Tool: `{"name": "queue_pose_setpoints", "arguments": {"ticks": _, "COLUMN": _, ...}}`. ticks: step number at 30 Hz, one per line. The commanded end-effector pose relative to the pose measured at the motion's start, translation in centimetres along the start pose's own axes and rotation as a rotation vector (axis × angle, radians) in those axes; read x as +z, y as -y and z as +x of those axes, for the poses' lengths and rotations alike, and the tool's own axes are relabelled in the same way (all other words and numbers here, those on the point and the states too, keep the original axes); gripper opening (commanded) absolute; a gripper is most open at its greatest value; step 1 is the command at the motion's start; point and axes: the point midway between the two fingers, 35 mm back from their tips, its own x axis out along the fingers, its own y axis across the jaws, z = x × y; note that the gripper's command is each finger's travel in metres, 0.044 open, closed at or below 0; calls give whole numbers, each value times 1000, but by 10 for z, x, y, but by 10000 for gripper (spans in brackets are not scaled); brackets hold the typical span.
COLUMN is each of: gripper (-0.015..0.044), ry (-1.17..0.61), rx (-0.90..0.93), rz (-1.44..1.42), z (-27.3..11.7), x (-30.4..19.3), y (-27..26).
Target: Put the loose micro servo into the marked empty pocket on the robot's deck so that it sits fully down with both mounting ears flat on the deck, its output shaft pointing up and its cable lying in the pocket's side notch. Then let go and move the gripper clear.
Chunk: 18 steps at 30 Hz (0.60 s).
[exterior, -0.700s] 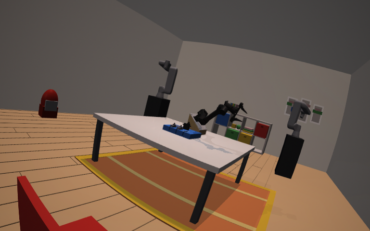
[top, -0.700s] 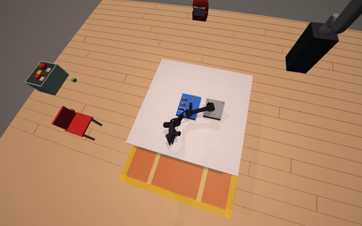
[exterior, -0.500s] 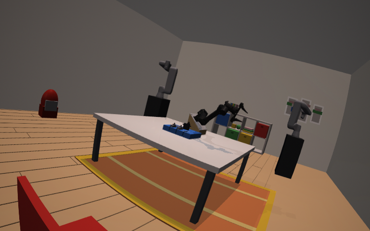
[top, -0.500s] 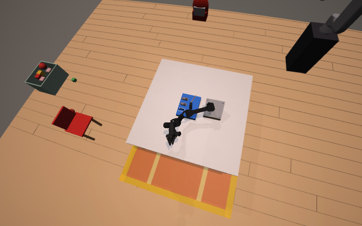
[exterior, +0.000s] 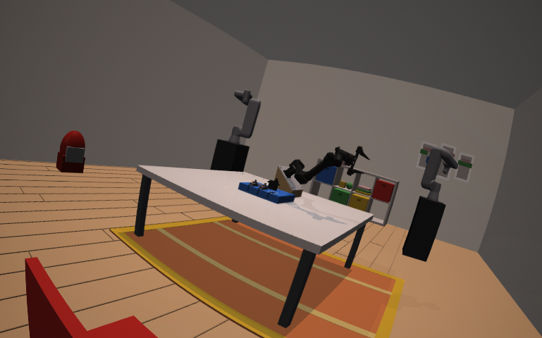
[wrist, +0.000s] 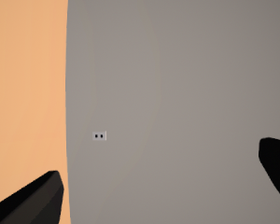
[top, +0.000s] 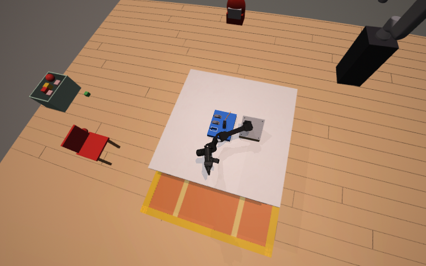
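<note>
The blue deck [top: 232, 122] [exterior: 282, 197] lies on the white table beside the arm's base. The loose micro servo [top: 224, 124] [exterior: 273, 184] is a small black block on the deck; its orange cable [top: 228, 115] trails toward the deck's far edge. The marked pocket [top: 213, 129] has a white outline, shows no servo in it, and lies at the deck's left near the front. Whether the servo's shaft points up is too small to tell. My gripper [top: 209, 171] [exterior: 365, 165] [wrist: 162, 165] is open and empty, raised well away from the deck, toward the table's front edge.
Two grey servos [top: 217, 116] [top: 215, 122] sit on the deck in line with the pocket. The arm's base stands on a grey plate [top: 257, 123] right of the deck, and the arm reaches over the deck's near right part. The wrist view shows floor and wall.
</note>
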Motion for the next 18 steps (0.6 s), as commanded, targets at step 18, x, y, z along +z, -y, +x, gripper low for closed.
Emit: {"name": "queue_pose_setpoints", "arguments": {"ticks": 18, "gripper": 440, "ry": 156, "rx": -416, "rz": -348, "z": 25, "x": 129, "y": 118}}
